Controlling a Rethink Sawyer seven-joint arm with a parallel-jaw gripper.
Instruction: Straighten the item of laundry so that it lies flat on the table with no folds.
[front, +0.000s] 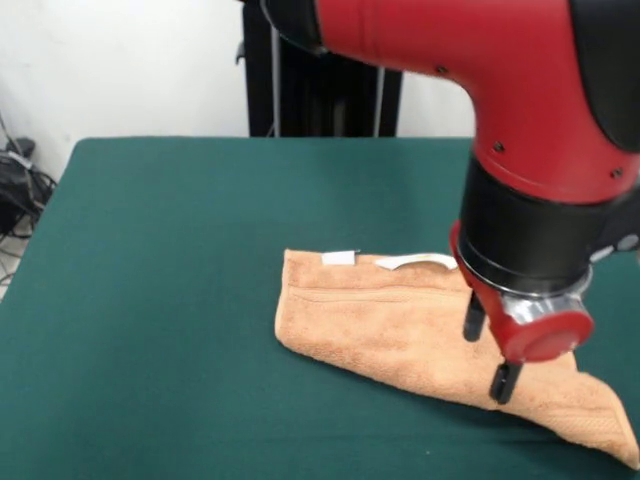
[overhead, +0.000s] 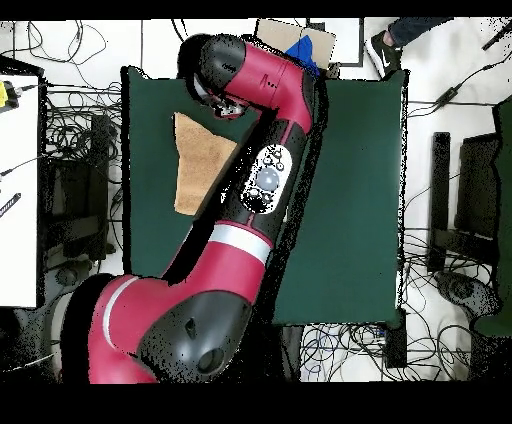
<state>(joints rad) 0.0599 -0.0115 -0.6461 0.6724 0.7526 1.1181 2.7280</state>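
The orange-tan towel (front: 380, 320) lies on the right half of the dark green table (front: 170, 260). It looks doubled over, with a thick rounded edge at its front left and one corner running off toward the picture's lower right. Two white tags (front: 340, 258) stick out at its far edge. My gripper (front: 489, 350) hangs from the red arm over the towel's right part. Its two black fingers (front: 474, 322) are spread apart with nothing between them, tips well above the cloth. In the overhead view the towel (overhead: 192, 165) shows left of the arm, and the gripper is hidden under it.
The black pedestal (front: 300, 70) stands behind the table's far edge. Cables (front: 20, 180) lie on the floor at the left. In the overhead view a cardboard box (overhead: 290, 38) and a person's shoe (overhead: 385, 52) sit beyond the table (overhead: 350, 200).
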